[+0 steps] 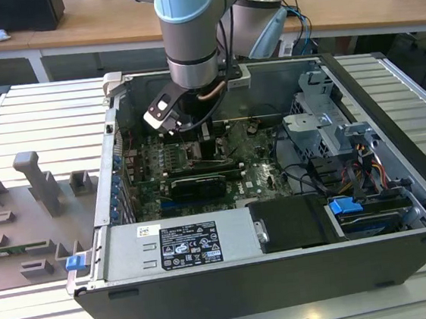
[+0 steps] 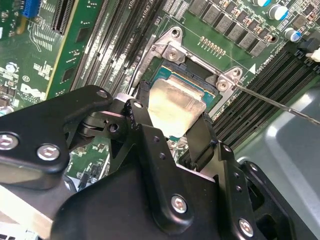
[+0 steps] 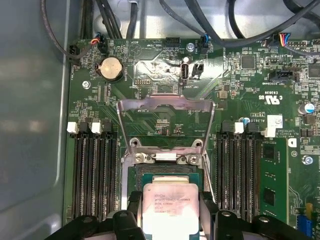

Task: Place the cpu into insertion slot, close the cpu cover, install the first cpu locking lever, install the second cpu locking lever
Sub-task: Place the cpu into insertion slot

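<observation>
Silvery metal of the cpu (image 2: 175, 107) shows in the gripper (image 2: 172, 119), just over the insertion slot (image 2: 190, 80) of the green motherboard (image 2: 45, 65). It seems not seated yet, so the first step is not finished. The cpu cover (image 3: 165, 103) stands raised and a locking lever (image 2: 272, 100) is free; these steps are left. The fingers (image 2: 202, 137) are clamped on two opposite edges of the cpu.

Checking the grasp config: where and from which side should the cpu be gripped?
Likely by two opposite side edges, from above its silvery face. The cpu is a thin flat square at the insertion slot, so only its edges offer purchase. The end effector pinches it that way, with the cpu cover raised clear.
</observation>
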Robot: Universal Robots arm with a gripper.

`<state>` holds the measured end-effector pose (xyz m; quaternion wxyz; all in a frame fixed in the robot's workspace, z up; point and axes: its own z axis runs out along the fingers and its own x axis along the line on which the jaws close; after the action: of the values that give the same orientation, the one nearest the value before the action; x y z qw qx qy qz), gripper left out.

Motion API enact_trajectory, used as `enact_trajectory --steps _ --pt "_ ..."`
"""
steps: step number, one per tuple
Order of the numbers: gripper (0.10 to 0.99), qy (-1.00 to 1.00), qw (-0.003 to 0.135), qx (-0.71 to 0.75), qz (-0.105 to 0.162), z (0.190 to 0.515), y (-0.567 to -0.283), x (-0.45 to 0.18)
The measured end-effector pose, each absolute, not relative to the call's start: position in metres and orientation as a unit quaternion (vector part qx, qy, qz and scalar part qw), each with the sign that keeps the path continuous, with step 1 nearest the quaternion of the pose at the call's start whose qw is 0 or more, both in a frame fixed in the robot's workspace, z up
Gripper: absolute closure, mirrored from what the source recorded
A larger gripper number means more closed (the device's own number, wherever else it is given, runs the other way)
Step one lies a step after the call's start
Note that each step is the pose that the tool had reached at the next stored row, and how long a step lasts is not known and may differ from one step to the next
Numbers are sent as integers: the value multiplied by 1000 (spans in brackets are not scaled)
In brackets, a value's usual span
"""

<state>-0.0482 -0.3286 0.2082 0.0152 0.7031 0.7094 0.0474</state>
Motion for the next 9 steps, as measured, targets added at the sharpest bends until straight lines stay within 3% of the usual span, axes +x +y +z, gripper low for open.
enact_trajectory --steps 9 --pt "545 705 17 707 46 203 -326 -48"
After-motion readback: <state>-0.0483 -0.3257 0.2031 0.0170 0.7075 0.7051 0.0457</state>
